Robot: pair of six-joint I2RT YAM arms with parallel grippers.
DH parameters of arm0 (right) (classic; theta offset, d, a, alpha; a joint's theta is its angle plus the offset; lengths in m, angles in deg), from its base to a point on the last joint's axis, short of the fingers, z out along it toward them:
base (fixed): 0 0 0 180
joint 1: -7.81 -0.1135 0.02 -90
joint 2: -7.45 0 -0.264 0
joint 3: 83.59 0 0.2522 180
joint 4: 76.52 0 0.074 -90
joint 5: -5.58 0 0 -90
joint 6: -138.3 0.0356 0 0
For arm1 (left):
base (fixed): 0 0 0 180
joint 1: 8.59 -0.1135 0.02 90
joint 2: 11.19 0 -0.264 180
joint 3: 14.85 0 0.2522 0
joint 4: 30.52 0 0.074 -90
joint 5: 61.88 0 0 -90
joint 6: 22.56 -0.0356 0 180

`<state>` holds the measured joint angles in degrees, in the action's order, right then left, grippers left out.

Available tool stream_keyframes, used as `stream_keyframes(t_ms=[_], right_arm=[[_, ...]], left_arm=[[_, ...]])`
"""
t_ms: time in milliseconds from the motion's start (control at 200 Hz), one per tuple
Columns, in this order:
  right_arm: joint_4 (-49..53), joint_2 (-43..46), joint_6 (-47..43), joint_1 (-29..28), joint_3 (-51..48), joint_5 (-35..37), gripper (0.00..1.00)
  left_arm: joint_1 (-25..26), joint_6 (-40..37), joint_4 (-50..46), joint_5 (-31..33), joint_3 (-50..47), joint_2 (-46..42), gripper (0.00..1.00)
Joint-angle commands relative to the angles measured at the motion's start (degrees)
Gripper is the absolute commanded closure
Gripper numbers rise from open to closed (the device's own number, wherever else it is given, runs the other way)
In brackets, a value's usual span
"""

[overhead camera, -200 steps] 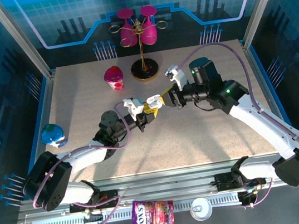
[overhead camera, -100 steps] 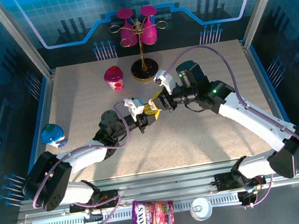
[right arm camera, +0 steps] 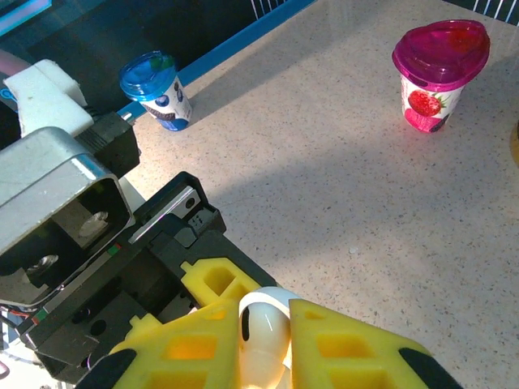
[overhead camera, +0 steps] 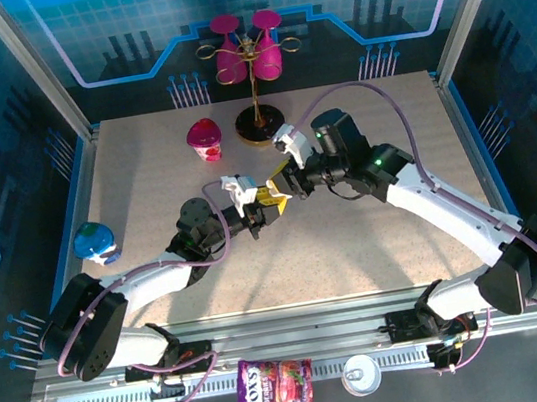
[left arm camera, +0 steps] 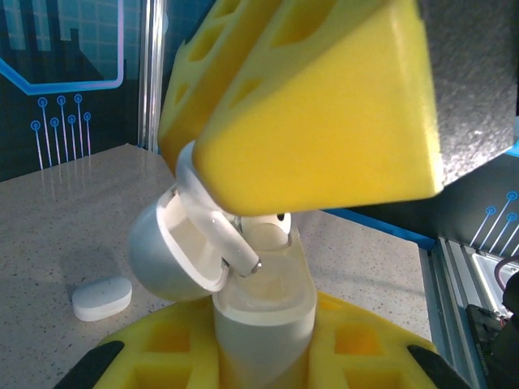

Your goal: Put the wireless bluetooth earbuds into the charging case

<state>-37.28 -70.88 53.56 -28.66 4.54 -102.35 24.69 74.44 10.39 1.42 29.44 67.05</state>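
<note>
A speckled table (overhead camera: 376, 245) is shown. On it are set a strawberry cup (overhead camera: 205, 139) and a wine-glass stand (overhead camera: 260, 126), and a white case (left arm camera: 101, 297) is held above it.

The left arm (overhead camera: 149, 277) lies low and reaches from the near left toward the middle of the table. The left gripper (overhead camera: 262, 210) points to the right. Its yellow fingers (left arm camera: 162, 356) squeeze tight on the case (left arm camera: 263, 324). The right arm (overhead camera: 453, 214) stretches from the near right, goes far up, then turns left. The right gripper (overhead camera: 282, 186) points left and meets the left gripper tip to tip. Its own yellow fingers (right arm camera: 349, 344) pinch the earbud (right arm camera: 263, 331) between them.
</note>
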Motion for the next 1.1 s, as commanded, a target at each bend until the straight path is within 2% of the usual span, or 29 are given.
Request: stream_keyframes(t_ms=[0, 550, 1096], right_arm=[[-1.07, -0.69, -0.94, -0.64, 1.13, -1.70, 0.82], [-6.47, -0.04, 2.07, -0.66, -2.30, -4.21, 0.83], [-6.98, 2.37, 3.27, -0.21, -6.38, -2.46, 0.82]], left_arm=[[0.34, 2.09, 2.63, 0.61, 2.43, -1.07, 0.96], [0.36, 3.18, 2.46, 1.78, 3.18, -0.54, 0.97], [0.28, 4.66, 4.03, 4.29, 2.82, -0.81, 0.97]])
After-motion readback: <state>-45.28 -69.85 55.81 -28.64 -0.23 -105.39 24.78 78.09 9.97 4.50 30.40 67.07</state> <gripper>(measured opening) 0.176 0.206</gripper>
